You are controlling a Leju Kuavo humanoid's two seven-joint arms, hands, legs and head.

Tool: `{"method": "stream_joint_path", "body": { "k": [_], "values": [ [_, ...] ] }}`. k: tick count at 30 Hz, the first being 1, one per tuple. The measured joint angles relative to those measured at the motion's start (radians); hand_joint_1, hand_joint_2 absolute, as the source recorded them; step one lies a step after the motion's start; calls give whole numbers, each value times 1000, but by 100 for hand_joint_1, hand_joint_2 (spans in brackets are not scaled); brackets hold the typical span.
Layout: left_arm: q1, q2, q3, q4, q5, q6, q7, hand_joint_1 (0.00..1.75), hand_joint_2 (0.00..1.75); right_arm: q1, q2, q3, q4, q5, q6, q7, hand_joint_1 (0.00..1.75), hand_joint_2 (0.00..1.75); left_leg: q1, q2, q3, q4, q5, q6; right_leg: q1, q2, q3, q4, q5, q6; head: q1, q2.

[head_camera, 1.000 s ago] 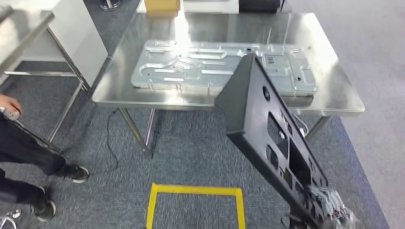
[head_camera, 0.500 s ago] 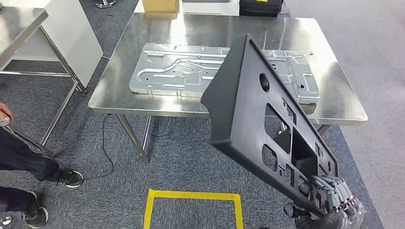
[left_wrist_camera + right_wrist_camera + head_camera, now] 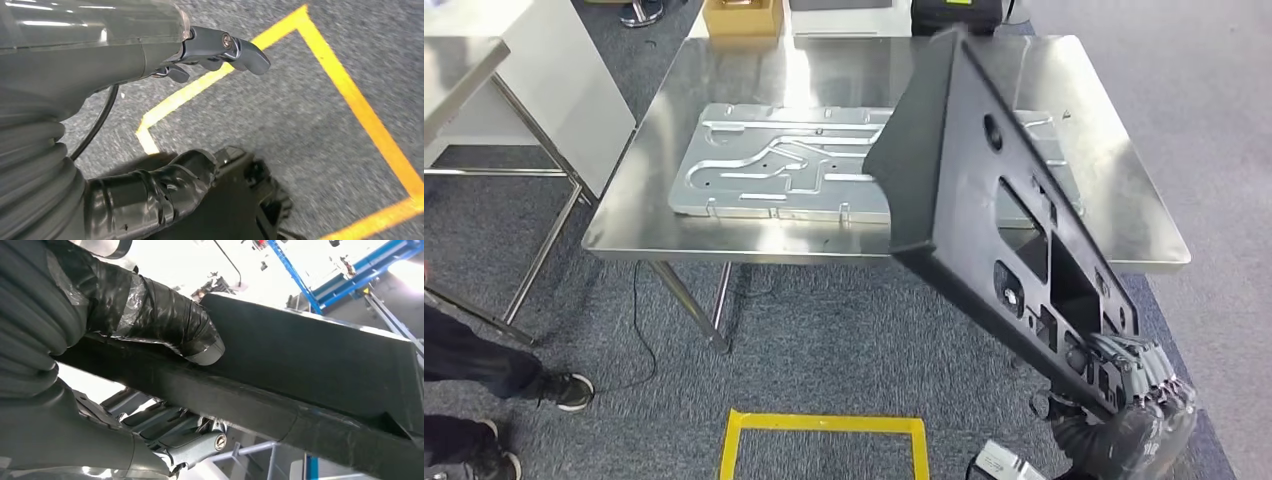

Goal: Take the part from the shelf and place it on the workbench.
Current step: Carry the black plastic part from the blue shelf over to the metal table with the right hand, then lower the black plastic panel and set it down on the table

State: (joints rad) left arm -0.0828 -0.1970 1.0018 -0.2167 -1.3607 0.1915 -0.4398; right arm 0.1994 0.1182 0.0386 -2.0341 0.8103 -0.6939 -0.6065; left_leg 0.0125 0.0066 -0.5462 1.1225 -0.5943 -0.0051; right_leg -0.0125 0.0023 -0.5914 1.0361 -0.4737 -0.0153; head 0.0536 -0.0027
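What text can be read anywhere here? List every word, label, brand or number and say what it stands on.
There is no readable text.
The black part held by the right hand bears holes and cut-outs, no lettering.
The metal plate on the workbench shows pressed grooves alone.
The cardboard box at the workbench's far edge has no legible print.
A small white tag near the floor is too blurred to read.

This is a workshop or factory training floor. A stainless-steel bench on tubular legs [image 3: 724,215] carries a large stamped sheet-metal panel with pressed channels [image 3: 784,170]. Grey industrial carpet [image 3: 824,350] bears a yellow taped floor square [image 3: 824,425], the sort that marks a standing station. A second steel bench [image 3: 459,70] stands to one side, and blue steel racking [image 3: 345,275] rises in the right wrist view.
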Motion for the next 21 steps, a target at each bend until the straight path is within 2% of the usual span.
{"method": "stream_joint_path", "body": {
  "k": [2,3,4,5,6,7,8,9,12,14,15,17,18,19,20,21],
  "values": [
    [1,0,-3,0,-2,-1,0,0,175,-15,-6,1,8,4,0,10,175,175,-1,0,-89,141,-42,2,8,-1,12,-1,-10,-10,0,0],
    [2,0,-3,0,-3,-1,0,0,175,-21,-9,1,14,7,0,17,175,175,-2,-1,-123,180,-38,5,12,0,19,-1,-16,-13,0,0],
    [3,0,-4,0,-3,-2,0,0,175,-27,-12,1,19,10,0,23,175,175,-3,-1,-138,180,-13,9,16,2,27,-1,-22,-15,0,0],
    [4,0,-4,0,-3,-2,0,0,175,-32,-15,1,24,12,0,27,175,175,-5,-1,-135,141,32,16,19,4,38,-1,-29,-16,-1,0],
    [4,1,-4,0,-4,-3,1,0,175,-37,-17,1,28,14,0,30,175,175,-10,-2,-118,76,83,27,22,5,48,-1,-37,-16,0,0],
    [4,2,-5,0,-4,-3,1,0,175,-42,-19,1,32,15,0,32,175,175,-15,-2,-98,15,121,39,25,5,56,-1,-44,-14,0,0],
    [3,4,-5,0,-4,-3,1,0,175,-47,-21,1,36,16,0,35,175,175,-19,-2,-79,-36,142,47,26,5,60,0,-50,-11,0,0],
    [1,5,-5,0,-5,-3,2,0,175,-51,-23,2,39,16,0,38,175,175,-24,-2,-68,-64,147,53,25,4,60,-1,-54,-8,0,0],
    [0,6,-6,0,-8,-3,3,0,175,-61,-31,4,47,16,0,49,175,175,-24,-3,-52,-95,143,55,21,2,63,-8,-58,4,-2,0],
    [2,5,-7,0,-11,-3,3,0,175,-69,-37,7,51,16,0,53,175,175,-16,-3,-35,-118,146,58,20,1,47,31,-79,15,-1,0],
    [1,5,-7,0,-12,-4,3,0,175,-73,-41,8,53,16,0,55,175,175,-13,-2,-26,-124,145,60,17,1,20,83,-101,21,-1,0],
    [-3,5,-8,0,-13,-5,3,0,175,-79,-48,11,60,16,0,61,175,175,-12,-2,-13,-127,136,62,7,1,-58,210,-141,33,-1,0],
    [-3,5,-9,0,-13,-6,3,0,175,-80,-52,13,64,17,0,64,175,175,-10,-3,-6,-126,130,61,0,0,-90,252,-142,40,-1,0],
    [-3,5,-10,0,-13,-6,3,0,175,-81,-55,14,69,17,0,66,175,175,-8,-4,2,-125,123,58,-6,0,-105,257,-123,46,-1,0],
    [-3,5,-11,0,-13,-6,3,0,175,-84,-58,16,73,17,0,69,175,175,-5,-5,12,-123,115,54,-13,-1,-100,224,-85,52,-1,0],
    [-3,5,-12,0,-13,-6,3,0,175,-88,-60,17,78,17,0,72,175,175,-2,-6,22,-120,105,48,-19,-2,-81,162,-37,58,0,0]
  ]
}}
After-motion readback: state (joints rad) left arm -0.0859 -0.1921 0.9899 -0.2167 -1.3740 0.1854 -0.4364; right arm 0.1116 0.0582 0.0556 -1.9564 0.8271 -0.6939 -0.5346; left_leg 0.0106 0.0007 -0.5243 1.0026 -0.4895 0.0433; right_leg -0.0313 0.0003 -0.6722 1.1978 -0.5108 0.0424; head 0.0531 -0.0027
